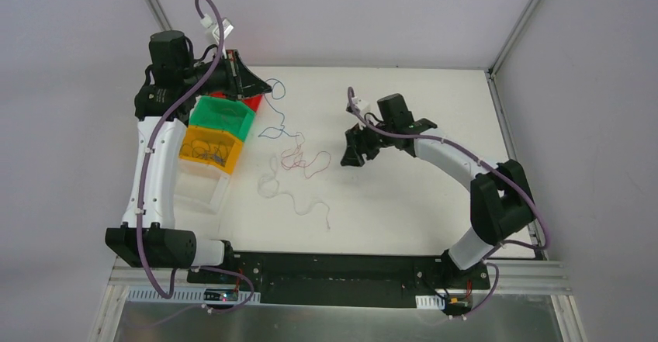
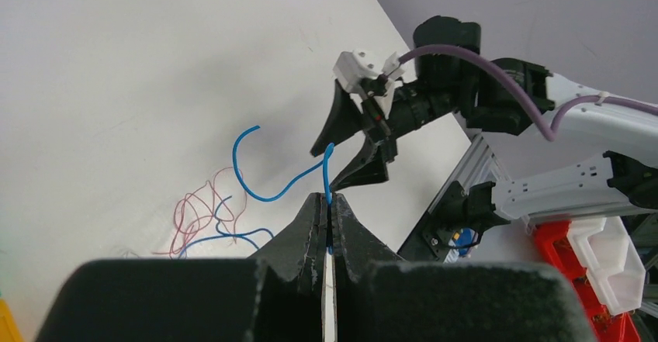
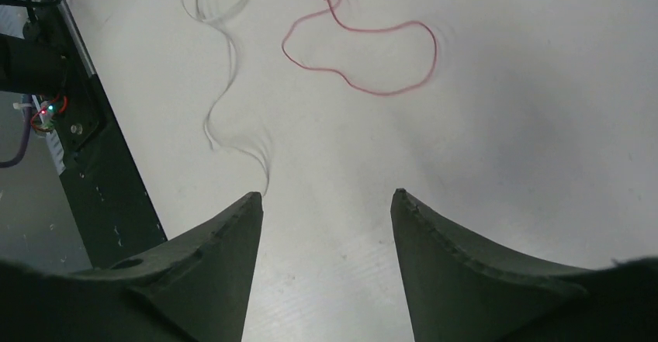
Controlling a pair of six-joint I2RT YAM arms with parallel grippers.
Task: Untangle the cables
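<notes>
My left gripper is at the back left, raised, shut on a thin blue wire; in the left wrist view the blue wire runs out from between the closed fingertips and curls down to the table. A red wire and a white/grey wire lie loosely curled mid-table, the blue wire's lower end among the red loops. My right gripper is open and empty, low just right of the red wire; the white wire ends near its left fingertip.
A green bin, a yellow bin holding thin wires and a red bin stand at the left under the left arm. A clear tray lies in front of them. The black base rail runs along the near edge.
</notes>
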